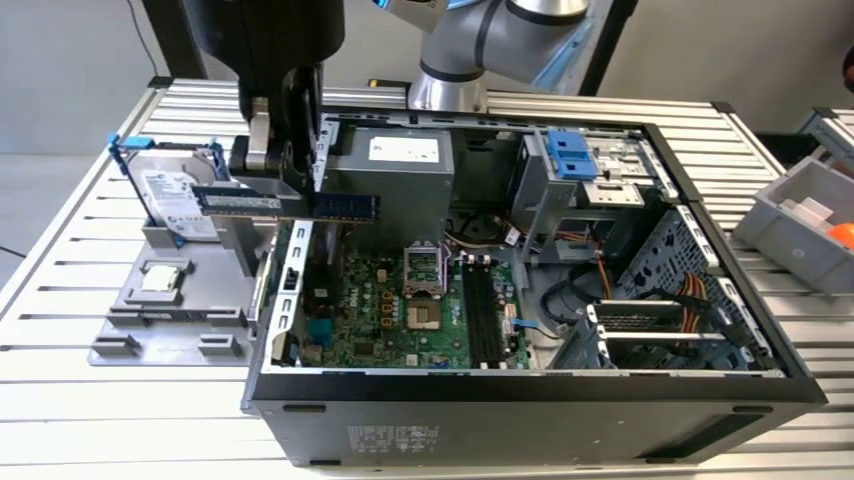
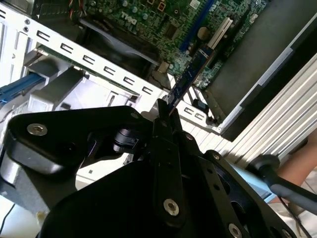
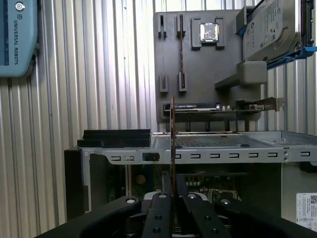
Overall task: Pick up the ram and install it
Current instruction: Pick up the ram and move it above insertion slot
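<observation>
gripper (image 1: 274, 186) seemingly tight on ram (image 1: 350, 207)

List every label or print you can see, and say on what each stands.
Blue housing: a maker's logo and name, white.
Hard drive: white sticker, print too small to read.
Power supply: white sticker, too small.
The ram, in the shut gripper: sticker, too small.
Case front: label, too small.

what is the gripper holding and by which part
The ram, pinched by the gripper near the middle of its length, both ends sticking out.
</observation>
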Tool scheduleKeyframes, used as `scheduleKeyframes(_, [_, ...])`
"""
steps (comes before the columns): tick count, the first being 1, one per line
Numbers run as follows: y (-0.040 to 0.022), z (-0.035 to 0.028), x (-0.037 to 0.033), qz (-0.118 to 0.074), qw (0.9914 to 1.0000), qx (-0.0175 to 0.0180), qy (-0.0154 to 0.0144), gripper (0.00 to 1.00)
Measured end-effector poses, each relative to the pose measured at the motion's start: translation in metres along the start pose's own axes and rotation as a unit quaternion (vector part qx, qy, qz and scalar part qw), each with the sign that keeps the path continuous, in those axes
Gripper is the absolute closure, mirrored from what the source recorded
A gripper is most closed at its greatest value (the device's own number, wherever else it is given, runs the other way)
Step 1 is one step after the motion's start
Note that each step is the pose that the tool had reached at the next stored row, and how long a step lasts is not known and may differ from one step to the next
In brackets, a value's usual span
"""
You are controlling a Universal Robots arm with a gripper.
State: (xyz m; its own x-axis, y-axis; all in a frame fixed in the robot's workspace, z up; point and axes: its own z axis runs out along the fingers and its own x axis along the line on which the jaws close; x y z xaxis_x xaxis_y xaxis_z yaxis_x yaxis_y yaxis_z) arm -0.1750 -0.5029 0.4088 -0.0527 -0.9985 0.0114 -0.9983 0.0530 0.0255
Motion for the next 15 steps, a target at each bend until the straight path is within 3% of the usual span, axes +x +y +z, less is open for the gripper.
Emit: scheduleKeyframes(15, [-0.0121,-0.0003,-0.0006,0.0,1.0,0.0,0.0005,1.0])
